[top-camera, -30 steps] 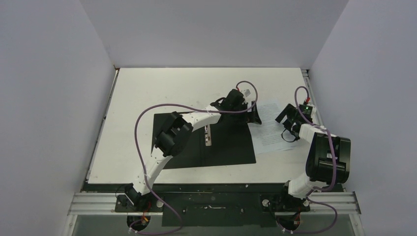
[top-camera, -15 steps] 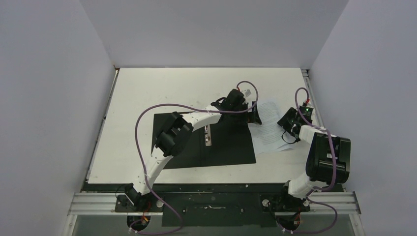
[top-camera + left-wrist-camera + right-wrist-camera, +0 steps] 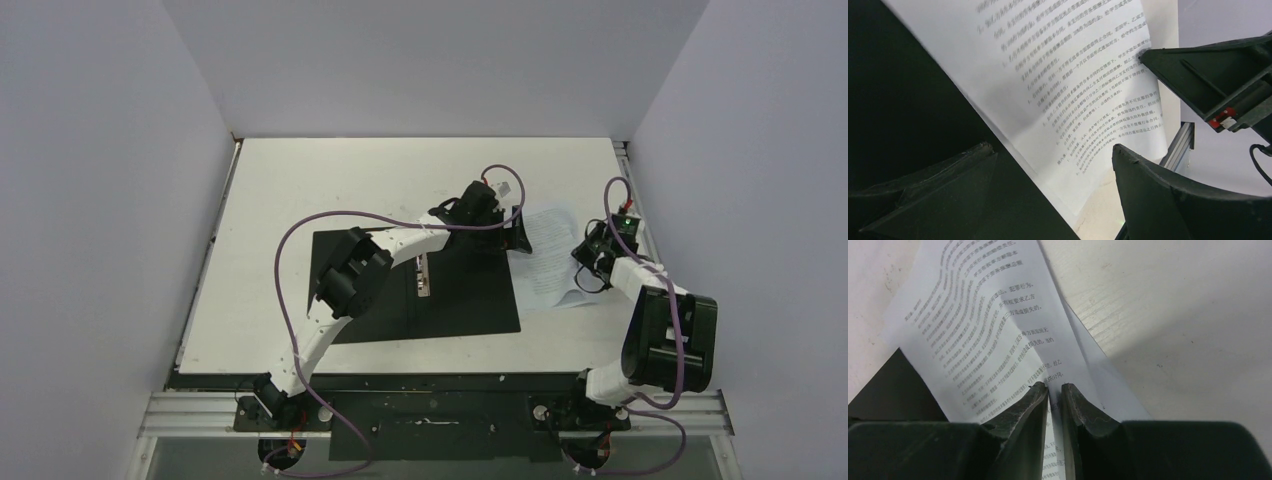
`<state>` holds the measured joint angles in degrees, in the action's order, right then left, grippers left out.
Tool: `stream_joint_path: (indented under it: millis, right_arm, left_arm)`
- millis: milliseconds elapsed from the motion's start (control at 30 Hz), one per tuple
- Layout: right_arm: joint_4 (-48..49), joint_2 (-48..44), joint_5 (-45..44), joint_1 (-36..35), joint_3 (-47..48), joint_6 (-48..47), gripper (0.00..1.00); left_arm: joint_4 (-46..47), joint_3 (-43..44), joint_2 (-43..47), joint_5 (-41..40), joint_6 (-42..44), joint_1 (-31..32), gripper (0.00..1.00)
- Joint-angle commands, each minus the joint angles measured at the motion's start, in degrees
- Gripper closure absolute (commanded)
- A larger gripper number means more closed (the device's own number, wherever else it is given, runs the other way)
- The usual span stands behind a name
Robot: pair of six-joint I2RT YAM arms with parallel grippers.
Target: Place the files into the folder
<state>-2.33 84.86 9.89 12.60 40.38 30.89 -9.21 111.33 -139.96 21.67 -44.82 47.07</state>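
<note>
- the folder (image 3: 460,300) lies open and flat on the white table (image 3: 330,180), black inside facing up, with the metal spine clip (image 3: 423,275) running down its middle
- the files (image 3: 548,255) sit just right of the folder, printed side up, and their left edge laps over the folder's right edge, so they're not inside it yet
- the right gripper (image 3: 1054,395) is clamped on the right part of the files: its 2 fingers nearly meet, with a ridge of paper squeezed up between them
- the paper around that pinch is buckled and wavy, and in the top view its right side bows up off the table while the rest lies flat
- the right wrist view shows at least 2 sheets, 1 peeking out from under the other on the right; can't tell if there are more
- the left gripper (image 3: 515,232) hangs over the spot where the paper meets the folder's right edge, jaws spread wide with nothing gripped
- in its own wrist view 1 finger is over the black folder and the other is out past the paper's corner
- can't tell whether those fingertips actually touch the surface
</note>
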Motion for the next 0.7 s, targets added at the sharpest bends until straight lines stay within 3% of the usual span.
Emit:
stream_joint_path:
  millis: [0,167,667]
  right_arm:
    - [-1.51,-4.02,-2.03,-0.52,2.55,-0.53,0.85]
    - [-2.98,-6.24,-2.33,-0.69,3.42,-0.88,0.95]
    - [-8.24,-15.66,-0.51,-1.09,6.32,-1.61,0.95]
  left_arm:
    - [-0.16,-0.19,-2.16,-0.01,-0.14,-0.10,0.13]
    - [0.14,-0.32,-2.26,-0.05,-0.26,-0.13,0.13]
    - [3.08,-2.28,4.90,3.28,-0.84,-1.37,0.13]
